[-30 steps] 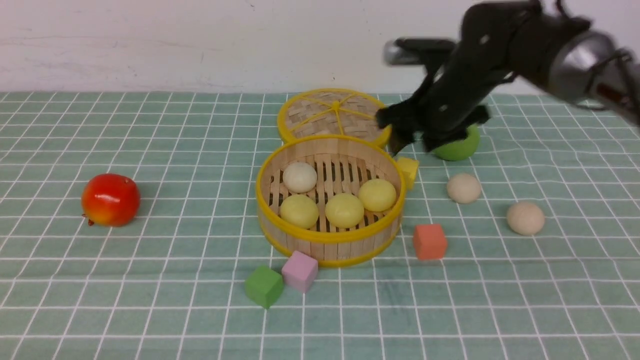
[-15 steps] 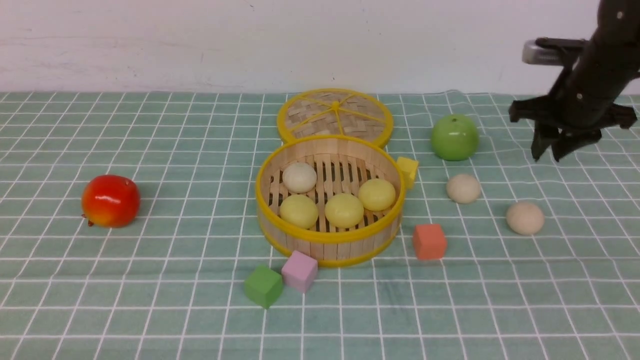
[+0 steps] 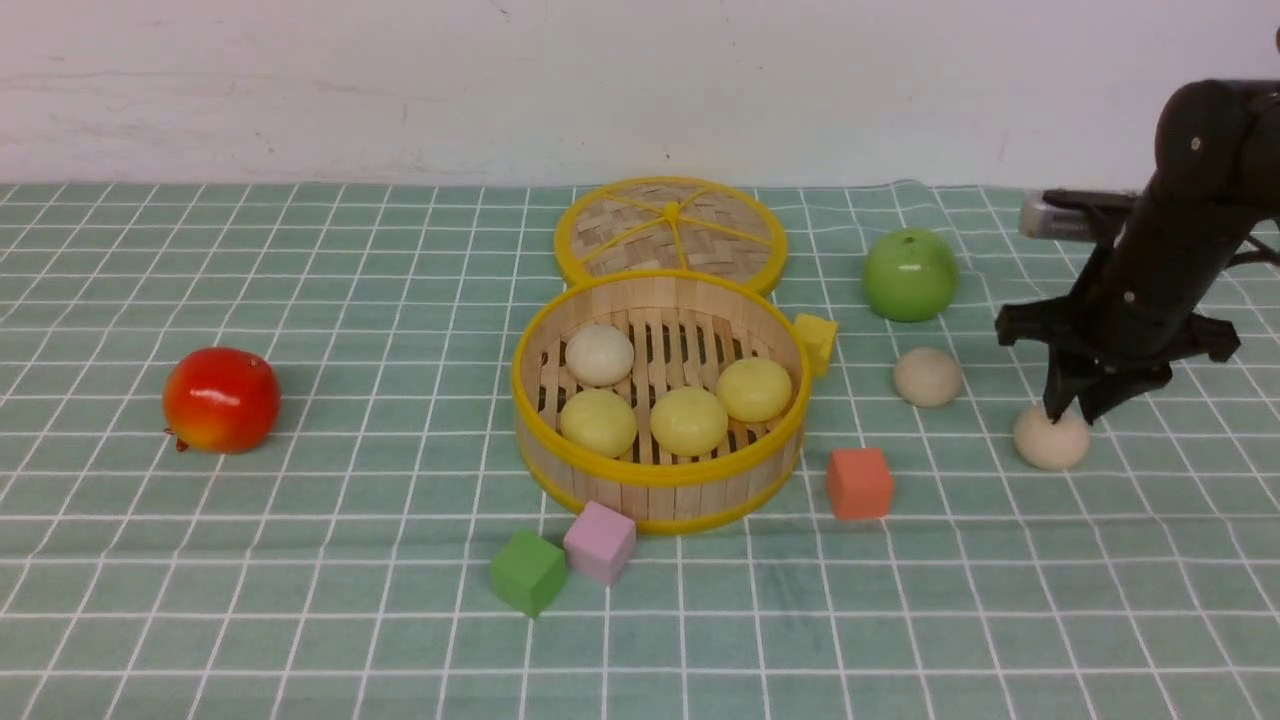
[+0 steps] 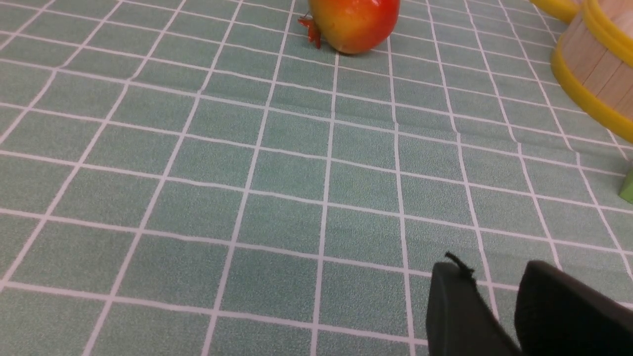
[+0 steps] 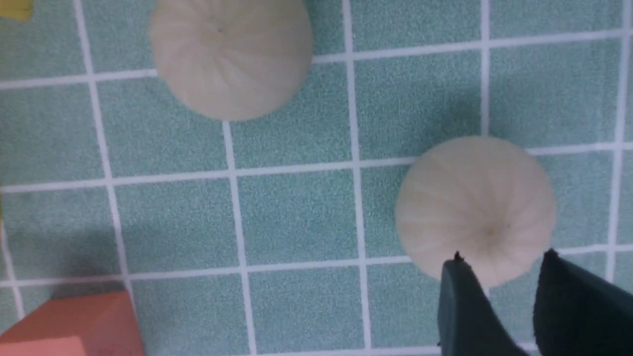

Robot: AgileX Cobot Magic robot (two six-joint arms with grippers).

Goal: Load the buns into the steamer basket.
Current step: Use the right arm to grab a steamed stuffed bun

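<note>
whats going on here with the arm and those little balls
The robot is loading buns into the steamer basket. Four buns sit inside; two beige ones lie on the cloth to its right. The right gripper hangs just above the nearer bun, its jaws slightly apart and holding nothing. The left gripper is idle near the red fruit.

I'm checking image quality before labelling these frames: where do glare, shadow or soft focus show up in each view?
Front view: sharp throughout, small white glare spots on the green apple and red apple, soft even light. Left wrist view: cloth sharp, the left gripper fingers a dark, featureless mass. Right wrist view: slightly soft, dim shadow patches on the cloth beside the buns, right gripper fingertips blurred.
</note>
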